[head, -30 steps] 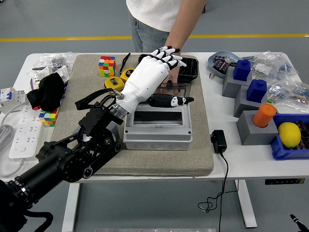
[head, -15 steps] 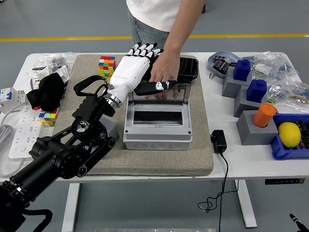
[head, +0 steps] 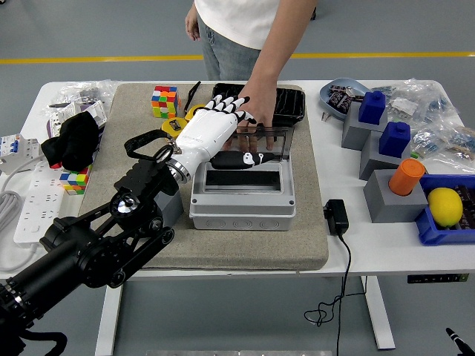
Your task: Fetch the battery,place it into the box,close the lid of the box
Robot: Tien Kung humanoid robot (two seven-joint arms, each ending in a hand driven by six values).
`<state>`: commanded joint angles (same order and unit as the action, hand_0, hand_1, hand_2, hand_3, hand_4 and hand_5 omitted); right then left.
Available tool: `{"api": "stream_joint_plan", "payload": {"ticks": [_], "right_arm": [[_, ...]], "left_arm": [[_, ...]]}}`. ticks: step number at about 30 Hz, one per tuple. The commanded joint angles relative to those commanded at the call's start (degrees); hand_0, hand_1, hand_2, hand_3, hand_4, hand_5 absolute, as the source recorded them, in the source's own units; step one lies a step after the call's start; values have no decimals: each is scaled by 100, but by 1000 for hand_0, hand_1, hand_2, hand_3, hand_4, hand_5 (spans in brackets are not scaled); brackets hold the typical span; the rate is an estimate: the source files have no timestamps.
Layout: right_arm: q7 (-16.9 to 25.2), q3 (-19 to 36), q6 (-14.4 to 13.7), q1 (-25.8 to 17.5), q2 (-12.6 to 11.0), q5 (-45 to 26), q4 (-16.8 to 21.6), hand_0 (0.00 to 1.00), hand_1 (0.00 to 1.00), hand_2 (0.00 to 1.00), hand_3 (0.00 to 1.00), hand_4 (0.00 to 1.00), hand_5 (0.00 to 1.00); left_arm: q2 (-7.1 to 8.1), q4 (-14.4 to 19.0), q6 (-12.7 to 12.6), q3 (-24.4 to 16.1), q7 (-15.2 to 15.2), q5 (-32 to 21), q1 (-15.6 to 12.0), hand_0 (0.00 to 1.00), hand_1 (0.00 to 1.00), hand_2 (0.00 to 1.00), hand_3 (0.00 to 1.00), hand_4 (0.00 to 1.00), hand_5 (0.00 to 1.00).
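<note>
You cannot see the battery anywhere; the left robot hand [head: 215, 132] and the person's hand [head: 256, 119] cover the back of the gray box [head: 243, 194], so it may be hidden there. The clear lid [head: 269, 139] is hard to make out behind them, and you cannot tell how far it is tipped. The right robot hand is out of the picture except for a fingertip at the bottom right corner.

Half a second ago the left robot hand was farther back and to the left, with its fingers up near the black tray [head: 288, 104]. Now it has come nearer and sits over the back edge of the box. The person's hand has stayed on the lid.

The left robot hand's fingers [head: 228, 104] are spread flat and its thumb points right across the box opening. It holds nothing. Its fingers lie just beside the person's hand.

The box stands on the tan mat [head: 141, 111] on the table [head: 415, 252].
</note>
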<state>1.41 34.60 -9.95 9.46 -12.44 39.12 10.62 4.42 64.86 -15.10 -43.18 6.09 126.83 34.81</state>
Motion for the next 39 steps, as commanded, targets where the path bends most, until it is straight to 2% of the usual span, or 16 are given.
{"api": "stream_joint_plan", "payload": {"ticks": [7,13,18,21,23,24,25,28,29,30,33,35,39], "right_arm": [[-2,-9,4,-14,-5,-2,-2,858,827,781,781,998,998],[-3,1,16,-24,-7,6,5,857,827,781,781,998,998],[5,35,10,-44,-20,20,-1,857,827,782,781,998,998],[12,20,0,-57,-22,-8,-19,857,827,782,781,998,998],[11,44,0,-63,-19,9,-14,857,827,782,781,998,998],[12,47,2,-66,-17,16,-12,856,827,781,781,998,998],[13,44,3,-63,-13,14,-11,856,827,781,781,998,998],[10,68,13,-55,-4,35,1,856,827,781,781,998,998],[6,88,18,-53,4,50,10,856,827,781,781,998,998],[3,86,20,-51,10,49,12,856,825,781,781,998,998],[-4,64,19,-48,28,33,4,856,825,781,781,998,998],[-9,77,16,-51,38,41,3,856,825,781,781,998,998],[-22,97,15,-66,56,65,-1,856,824,780,781,998,998]], "left_arm": [[170,507,44,241,99,-16,-67,998,998,929,590,998,998],[347,673,181,624,186,-141,-164,998,998,929,578,998,998],[672,1105,185,1085,222,-21,-375,998,998,929,568,998,998],[811,1382,158,1129,155,134,-489,998,998,929,568,998,998],[815,1553,-74,876,-115,59,-625,998,998,929,568,998,998],[786,1648,-221,670,-285,-70,-707,998,987,866,715,998,998],[731,1737,-266,474,-449,-261,-791,998,987,866,715,998,998],[564,1867,-24,-214,-913,-969,-987,998,987,866,715,998,998],[473,1884,165,-469,-1047,-1230,-1078,998,987,866,715,998,998],[412,1882,368,-726,-1068,-1490,-1141,789,823,784,739,998,998],[283,1819,916,-1433,-913,-2198,-1314,789,823,784,739,998,998],[204,1798,1180,-1905,-754,-2682,-1464,789,823,784,739,998,998],[71,1769,1410,-2659,-534,-3650,-1787,775,801,765,737,998,998]]}}
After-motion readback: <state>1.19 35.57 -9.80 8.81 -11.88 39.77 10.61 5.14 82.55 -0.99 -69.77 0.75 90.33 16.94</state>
